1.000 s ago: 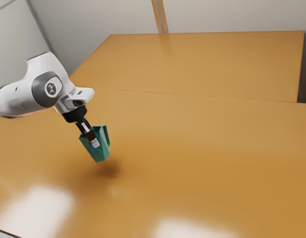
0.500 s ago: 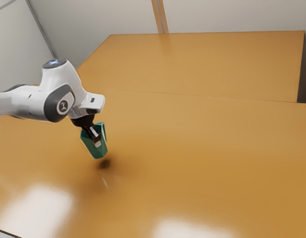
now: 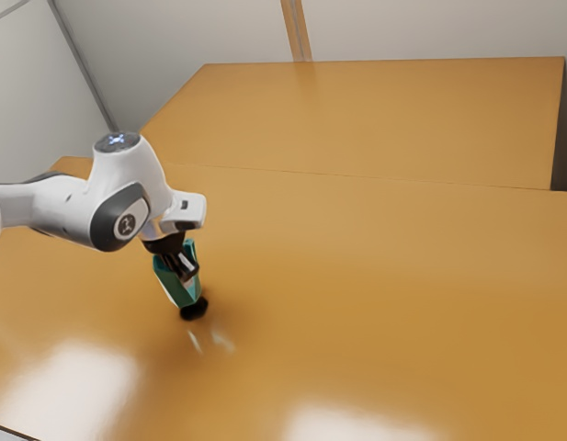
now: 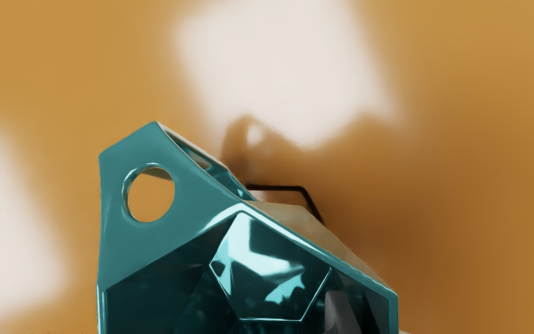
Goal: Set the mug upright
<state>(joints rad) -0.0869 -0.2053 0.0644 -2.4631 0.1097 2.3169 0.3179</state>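
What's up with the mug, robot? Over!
Claw shut on mug. Mug's mouth up, body leaning. Table below. Over.

Mug [image 3: 175,287] lower, closer to the table [image 3: 375,312]

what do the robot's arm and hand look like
The arm is glossy white with rounded housings, a dark grey joint cover carrying a pale round emblem, and a dark round cap on top. The hand is black with a light stripe.
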